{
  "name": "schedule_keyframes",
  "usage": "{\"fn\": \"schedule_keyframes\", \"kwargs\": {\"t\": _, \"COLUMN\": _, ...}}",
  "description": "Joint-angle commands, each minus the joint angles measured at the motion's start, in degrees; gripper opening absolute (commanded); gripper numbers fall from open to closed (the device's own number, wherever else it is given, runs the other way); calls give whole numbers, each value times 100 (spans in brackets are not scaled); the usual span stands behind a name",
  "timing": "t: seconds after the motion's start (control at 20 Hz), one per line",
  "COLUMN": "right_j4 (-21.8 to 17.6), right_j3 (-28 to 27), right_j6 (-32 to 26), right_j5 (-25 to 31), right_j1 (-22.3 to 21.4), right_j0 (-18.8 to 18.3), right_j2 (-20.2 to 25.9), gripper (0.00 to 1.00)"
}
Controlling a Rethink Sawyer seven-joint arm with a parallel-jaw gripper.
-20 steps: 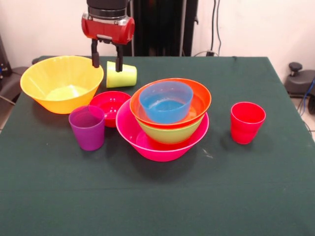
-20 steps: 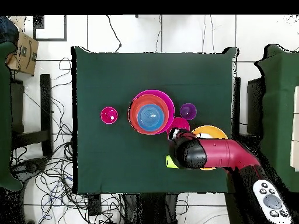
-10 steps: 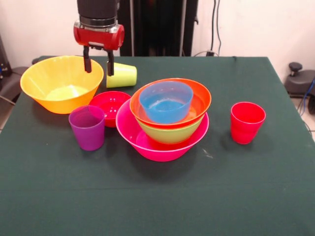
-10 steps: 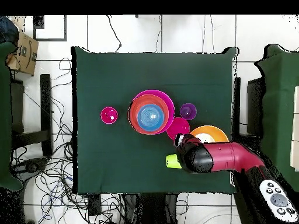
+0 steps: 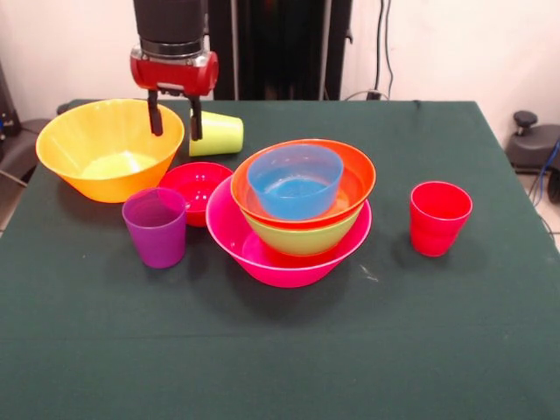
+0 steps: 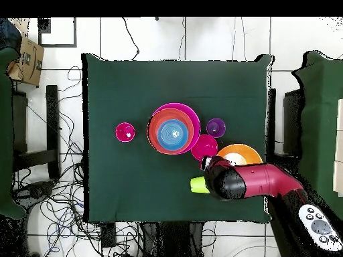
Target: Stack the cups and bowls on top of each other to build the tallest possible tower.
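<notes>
The tower (image 5: pixel 297 219) stands mid-table: a wide pink bowl (image 5: pixel 280 258) holds a green bowl, an orange-red bowl (image 5: pixel 354 175) and a small blue bowl (image 5: pixel 295 179). Seen from above, the tower (image 6: pixel 173 128) shows as nested rings. A lime green cup (image 5: pixel 219 133) lies on its side at the far left. My gripper (image 5: pixel 175 121) hangs open beside it, over the gap between the cup and the large yellow-orange bowl (image 5: pixel 105 144). A small red bowl (image 5: pixel 194 188), a purple cup (image 5: pixel 156 226) and a red cup (image 5: pixel 439 217) stand upright.
The dark green cloth (image 5: pixel 280 350) covers the table. In the overhead view my arm (image 6: pixel 254 181) reaches in from the lower right, covering part of the yellow-orange bowl (image 6: pixel 242 152); the lime cup (image 6: pixel 198 185) lies just left of it.
My gripper came down and slightly left to a spot beside the lime cup's end, near the yellow-orange bowl's rim. The cup and bowls stayed put.
</notes>
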Motion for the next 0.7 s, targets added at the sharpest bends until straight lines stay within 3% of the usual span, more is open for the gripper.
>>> {"fn": "schedule_keyframes", "kwargs": {"t": 0.05, "right_j4": -693, "right_j3": -44, "right_j6": -1222, "right_j5": 265, "right_j1": 387, "right_j0": 184, "right_j2": 402, "gripper": 100}}
{"fn": "schedule_keyframes", "kwargs": {"t": 0.45, "right_j4": -1106, "right_j3": -437, "right_j6": -940, "right_j5": 122, "right_j1": 870, "right_j0": 386, "right_j2": 226, "gripper": 100}}
{"fn": "schedule_keyframes", "kwargs": {"t": 0.7, "right_j4": -1230, "right_j3": -399, "right_j6": -1003, "right_j5": 169, "right_j1": 857, "right_j0": 283, "right_j2": 204, "gripper": 100}}
